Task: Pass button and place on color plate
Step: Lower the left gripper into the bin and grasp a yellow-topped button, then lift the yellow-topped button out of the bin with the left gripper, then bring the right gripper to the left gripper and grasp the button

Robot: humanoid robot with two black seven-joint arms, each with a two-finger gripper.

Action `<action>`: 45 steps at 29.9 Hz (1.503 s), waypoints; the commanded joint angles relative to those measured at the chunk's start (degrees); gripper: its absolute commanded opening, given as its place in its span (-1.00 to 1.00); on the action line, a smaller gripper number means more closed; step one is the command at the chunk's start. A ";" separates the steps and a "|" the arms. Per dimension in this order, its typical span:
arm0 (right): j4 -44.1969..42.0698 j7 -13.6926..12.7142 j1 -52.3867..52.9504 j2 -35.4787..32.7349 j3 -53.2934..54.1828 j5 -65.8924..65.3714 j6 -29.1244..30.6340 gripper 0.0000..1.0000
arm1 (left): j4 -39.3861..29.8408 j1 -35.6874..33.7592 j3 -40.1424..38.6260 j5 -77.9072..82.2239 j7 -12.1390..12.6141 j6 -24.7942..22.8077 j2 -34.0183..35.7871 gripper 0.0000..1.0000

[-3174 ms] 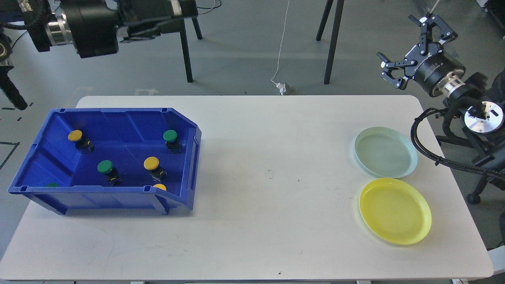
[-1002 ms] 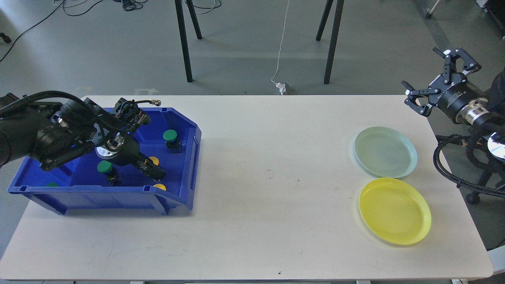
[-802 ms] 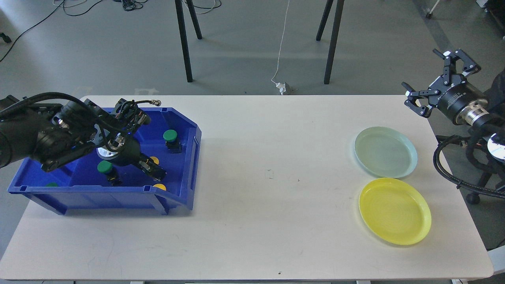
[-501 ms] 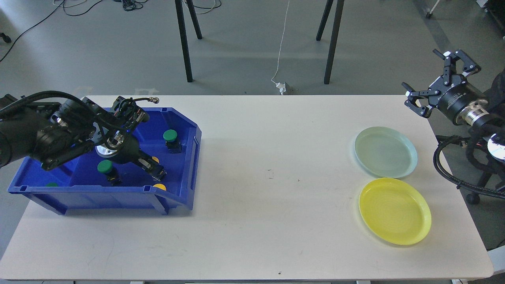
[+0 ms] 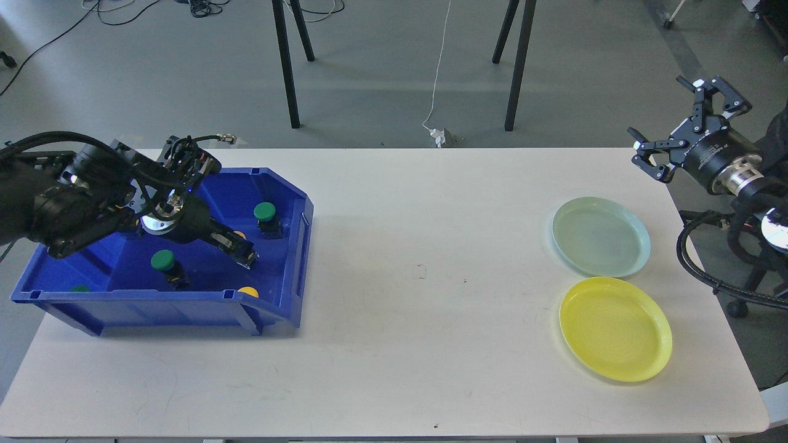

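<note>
**Left claw down in the blue bin, right claw waiting wide by the plates**

The robot's left gripper (image 5: 241, 251) is reaching down into the deep blue plastic bin (image 5: 301, 246) that is sitting near the left edge of the white tabletop (image 5: 418, 320). Its dark fingers are pointing toward the bin's right wall, and a sliver of a yellow-capped round push button (image 5: 237, 234) is showing just behind them. The fingers are looking pressed close together around that button's black body, but whether they are truly gripping it I cannot tell (the tips are small and dark against the blue).

Other buttons are lying loose in the bin: a green-capped push button (image 5: 265, 211) near the far right wall, a second green-capped push button (image 5: 162, 260) closer to the near wall, and another yellow cap (image 5: 248, 291) peeking over the near rim. A speck of green (image 5: 79, 288) is showing at the bin's near left corner.

Over by the right edge of the table, the right gripper (image 5: 677, 132) is hanging in the air beyond the far right corner, its two fingers spread wide with nothing between them. Below it, a pale green round plastic plate (image 5: 601, 237) is resting near the right edge, and a yellow round plastic plate (image 5: 615, 328) is sitting just beside it, closer to the near edge. Both plates are bare.
</note>
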 commanded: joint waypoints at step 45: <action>18.98 10.72 9.41 19.45 -13.43 -23.29 -3.21 0.98 | -12.42 12.55 -41.29 -46.63 0.00 -0.01 -5.14 -0.80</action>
